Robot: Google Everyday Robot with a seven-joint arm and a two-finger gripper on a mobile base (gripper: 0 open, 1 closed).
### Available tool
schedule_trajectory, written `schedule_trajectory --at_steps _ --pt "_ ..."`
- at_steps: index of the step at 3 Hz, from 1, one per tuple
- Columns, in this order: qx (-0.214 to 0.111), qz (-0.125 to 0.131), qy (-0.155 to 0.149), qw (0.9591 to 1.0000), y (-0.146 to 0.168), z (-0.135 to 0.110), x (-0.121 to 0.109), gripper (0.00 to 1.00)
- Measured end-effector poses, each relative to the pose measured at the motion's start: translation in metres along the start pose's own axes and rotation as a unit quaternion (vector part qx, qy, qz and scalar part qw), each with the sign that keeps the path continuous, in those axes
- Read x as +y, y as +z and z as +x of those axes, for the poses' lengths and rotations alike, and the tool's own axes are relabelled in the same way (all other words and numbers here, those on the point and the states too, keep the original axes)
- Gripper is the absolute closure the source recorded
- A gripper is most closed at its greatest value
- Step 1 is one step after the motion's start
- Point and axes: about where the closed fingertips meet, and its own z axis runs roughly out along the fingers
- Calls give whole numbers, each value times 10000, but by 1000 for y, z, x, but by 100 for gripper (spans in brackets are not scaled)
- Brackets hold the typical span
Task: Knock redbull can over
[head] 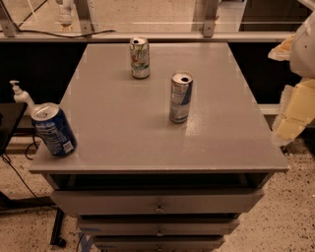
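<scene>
**Grey cabinet top: redbull can was upright**

Gripper sat well right of the redbull can, past the top's edge; fully open. Risk: long sweep could also clip white-and-green can behind-left of it.

I see a grey drawer cabinet: matte tabletop, three drawers with small knobs. Speckled floor around it. Behind it, a glazed partition with metal posts and a black cable along its sill. On the left, a white pump bottle by a dark desk, loose leads trailing down. Dim, warm light. Jaws sit off the tabletop's right edge.
</scene>
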Motion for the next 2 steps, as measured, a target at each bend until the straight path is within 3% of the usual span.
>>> schedule_trajectory --at_steps 1,2 --pt "0 1 0 10000 0 0 0 0" --pt "-258 -31 53 9996 13 -6 0 0"
